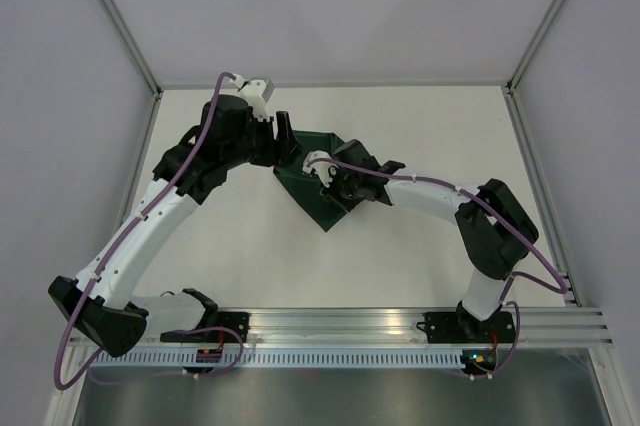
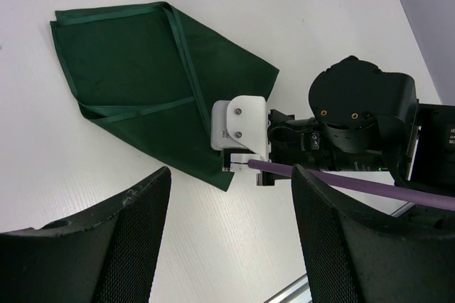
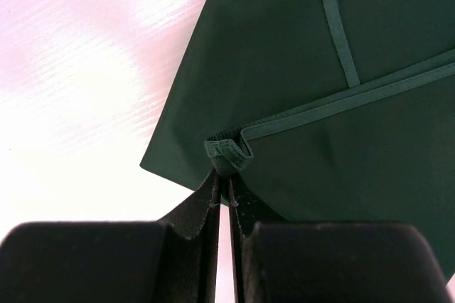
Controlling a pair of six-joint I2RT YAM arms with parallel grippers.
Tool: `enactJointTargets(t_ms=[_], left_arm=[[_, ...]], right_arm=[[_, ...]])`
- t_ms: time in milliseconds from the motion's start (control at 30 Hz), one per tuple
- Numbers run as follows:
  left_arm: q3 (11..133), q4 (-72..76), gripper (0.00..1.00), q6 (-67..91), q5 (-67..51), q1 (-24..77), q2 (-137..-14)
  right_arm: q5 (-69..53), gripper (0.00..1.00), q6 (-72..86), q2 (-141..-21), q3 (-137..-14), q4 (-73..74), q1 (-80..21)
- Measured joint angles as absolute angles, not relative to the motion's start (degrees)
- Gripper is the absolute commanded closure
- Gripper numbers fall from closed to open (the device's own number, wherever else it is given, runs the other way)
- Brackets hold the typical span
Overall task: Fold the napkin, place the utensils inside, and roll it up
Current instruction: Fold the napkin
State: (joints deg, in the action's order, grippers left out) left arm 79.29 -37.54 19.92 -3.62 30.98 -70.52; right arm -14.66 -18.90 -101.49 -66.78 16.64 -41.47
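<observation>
Top external: shows the napkin (image 1: 316,208) lying flat, partly folded. Left wrist: shows the left gripper (image 2: 231,175) spread wide, hovering beside the napkin's corner. Right wrist: shows the right gripper (image 3: 227,178) pinching a hemmed napkin corner. Likely mid-fold; calls next for letting go of that corner.

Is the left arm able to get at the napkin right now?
Probably yes. The left gripper hangs open near the napkin, most of which lies bare. The right gripper pinches only one corner, crowding just that spot.
</observation>
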Motion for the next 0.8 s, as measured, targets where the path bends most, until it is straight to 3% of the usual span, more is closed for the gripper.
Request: enactJointTargets(t_ms=[200,333,433,800], left_arm=[[79.29,-37.54,0.27,19.92,-3.62,30.98,-70.52],[79.13,-37.52,0.27,19.92,-3.64,30.98,-70.52],[78.78,-37.52,0.26,19.92,-3.64,30.98,-70.52],[78.46,-37.45,0.26,19.92,-3.62,30.98,-70.52]], right_arm=[[-14.70,0.83,-18.98,-102.24,-66.78,16.80,-42.33],[-14.74,0.67,-19.11,-102.52,-66.78,16.82,-42.83],[-15.05,0.61,-19.33,-102.89,-66.78,16.97,-43.03],[-18.39,0.60,-20.10,-103.26,-66.96,20.88,-43.70]])
